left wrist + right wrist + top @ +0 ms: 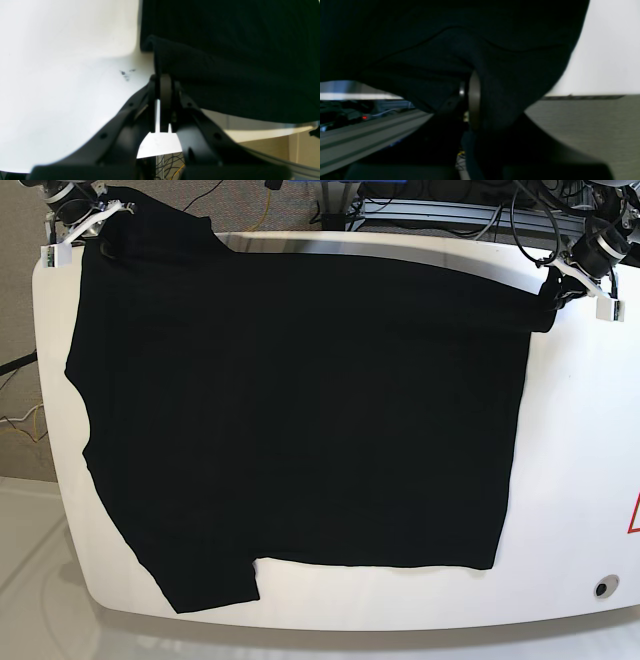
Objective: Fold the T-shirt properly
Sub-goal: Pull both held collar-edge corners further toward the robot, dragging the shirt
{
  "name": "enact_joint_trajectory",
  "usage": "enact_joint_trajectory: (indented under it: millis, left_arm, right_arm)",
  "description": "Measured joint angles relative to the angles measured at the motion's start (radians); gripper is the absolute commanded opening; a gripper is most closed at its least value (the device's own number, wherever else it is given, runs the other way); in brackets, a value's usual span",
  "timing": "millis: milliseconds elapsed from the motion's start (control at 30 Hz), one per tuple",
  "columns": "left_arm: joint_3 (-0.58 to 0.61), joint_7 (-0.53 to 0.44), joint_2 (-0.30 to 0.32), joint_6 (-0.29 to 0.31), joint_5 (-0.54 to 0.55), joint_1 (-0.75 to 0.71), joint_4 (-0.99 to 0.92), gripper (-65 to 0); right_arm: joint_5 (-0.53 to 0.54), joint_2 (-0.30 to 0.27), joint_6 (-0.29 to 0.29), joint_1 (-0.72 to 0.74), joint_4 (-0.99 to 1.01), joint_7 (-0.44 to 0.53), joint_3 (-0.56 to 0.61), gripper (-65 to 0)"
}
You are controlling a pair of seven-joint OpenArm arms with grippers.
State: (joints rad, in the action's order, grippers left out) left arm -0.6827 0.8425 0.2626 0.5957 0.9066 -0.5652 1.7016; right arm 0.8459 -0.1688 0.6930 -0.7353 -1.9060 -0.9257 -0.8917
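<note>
The black T-shirt (300,410) lies spread flat over most of the white table (580,460), one sleeve hanging toward the front left edge. At the far right corner my left gripper (553,288) is shut on the shirt's edge. In the left wrist view its fingers (165,87) pinch a raised fold of the black cloth (237,75). At the far left corner my right gripper (105,222) is shut on the shirt beyond the table's edge. In the right wrist view the cloth (445,37) drapes over that gripper (472,97) and hides most of it.
Bare white table shows to the right of the shirt and along the front edge. A red mark (634,515) and a small round hole (601,587) sit near the right front corner. Cables and a metal rail (440,205) lie behind the table.
</note>
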Motion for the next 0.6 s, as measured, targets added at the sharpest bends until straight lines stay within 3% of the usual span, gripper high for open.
enact_joint_trajectory:
  millis: [600]
  left_arm:
    - [-0.009, -0.001, 0.010, 0.020, 0.008, 0.067, 0.017, -65.0]
  right_arm:
    - [0.008, -0.006, 0.006, 0.047, -0.015, 0.005, 0.009, -65.0]
